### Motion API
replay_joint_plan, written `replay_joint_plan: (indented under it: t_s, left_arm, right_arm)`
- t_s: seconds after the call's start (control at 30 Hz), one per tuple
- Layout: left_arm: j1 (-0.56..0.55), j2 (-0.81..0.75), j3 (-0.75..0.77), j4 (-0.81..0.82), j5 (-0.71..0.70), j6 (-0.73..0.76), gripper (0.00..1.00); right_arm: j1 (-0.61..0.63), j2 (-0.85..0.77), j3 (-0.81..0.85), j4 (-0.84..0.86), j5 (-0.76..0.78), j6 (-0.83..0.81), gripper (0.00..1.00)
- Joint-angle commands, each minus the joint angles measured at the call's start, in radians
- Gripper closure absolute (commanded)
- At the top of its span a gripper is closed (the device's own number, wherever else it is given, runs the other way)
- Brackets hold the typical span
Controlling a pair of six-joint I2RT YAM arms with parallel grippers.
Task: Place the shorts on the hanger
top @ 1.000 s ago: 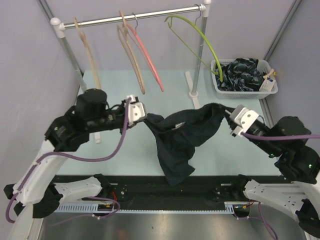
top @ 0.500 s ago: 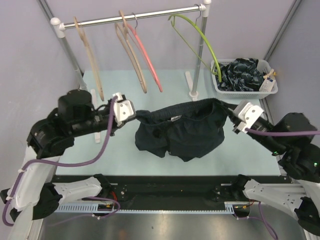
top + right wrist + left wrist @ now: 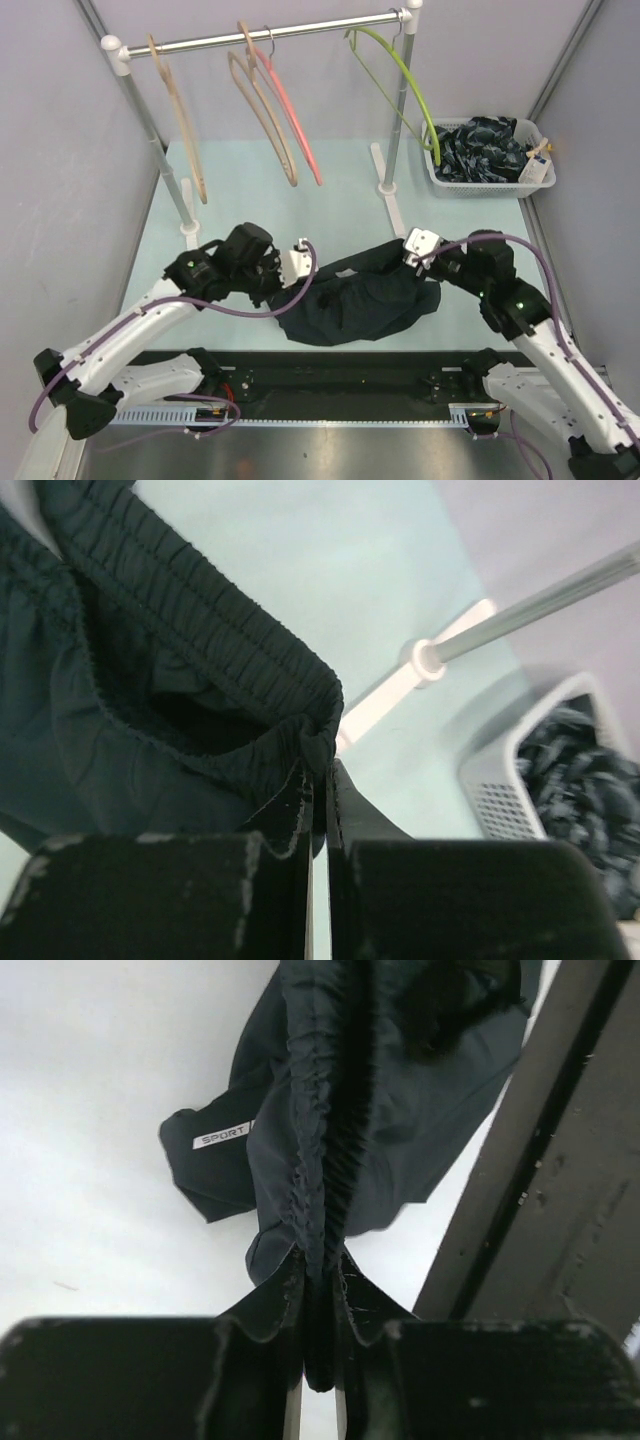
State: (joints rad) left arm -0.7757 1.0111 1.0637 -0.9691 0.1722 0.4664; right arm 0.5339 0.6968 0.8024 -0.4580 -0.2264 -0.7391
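The dark navy shorts lie low over the table's near middle, stretched between my two grippers. My left gripper is shut on the left end of the waistband; a white label shows on the fabric. My right gripper is shut on the right end of the elastic waistband. The lime-green hanger hangs by its hook at the right end of the rail, far from both grippers.
Two beige wooden hangers and a pink hanger hang on the same rail. A white basket of dark clothes stands at the back right. The rail's right post stands behind the shorts.
Both grippers have come down and closer together toward the near middle, bringing the shorts from a raised, spread hold down onto the table.
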Motion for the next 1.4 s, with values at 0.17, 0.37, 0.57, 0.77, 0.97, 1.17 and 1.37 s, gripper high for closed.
replay_joint_plan:
  t_s: [0.17, 0.37, 0.57, 0.77, 0.97, 1.17, 1.37]
  left_arm:
    - [0.003, 0.076, -0.278, 0.337, -0.099, 0.001, 0.81]
    - [0.001, 0.265, -0.304, 0.371, -0.046, 0.024, 0.70]
    - [0.003, 0.252, -0.245, 0.203, 0.085, 0.075, 0.31]
    - [0.003, 0.058, -0.159, 0.000, 0.202, 0.132, 0.00]
    - [0.012, -0.051, -0.082, -0.112, 0.217, 0.098, 0.00]
    - [0.093, -0.114, -0.073, -0.175, 0.317, 0.153, 0.00]
    - [0.160, -0.164, -0.084, -0.154, 0.325, 0.167, 0.00]
  right_arm:
    - [-0.100, 0.112, -0.222, 0.245, -0.312, -0.189, 1.00]
    - [-0.078, 0.142, -0.342, 0.288, -0.300, -0.258, 0.88]
    - [-0.084, 0.132, -0.224, 0.159, -0.240, -0.122, 0.47]
    - [-0.054, -0.046, 0.013, -0.118, -0.193, 0.053, 0.11]
    - [-0.034, -0.046, 0.314, -0.272, -0.045, 0.204, 0.09]
    - [-0.037, 0.143, 0.617, -0.258, 0.085, 0.398, 0.06]
    - [-0.124, 0.471, 0.978, -0.336, 0.076, 0.558, 0.01]
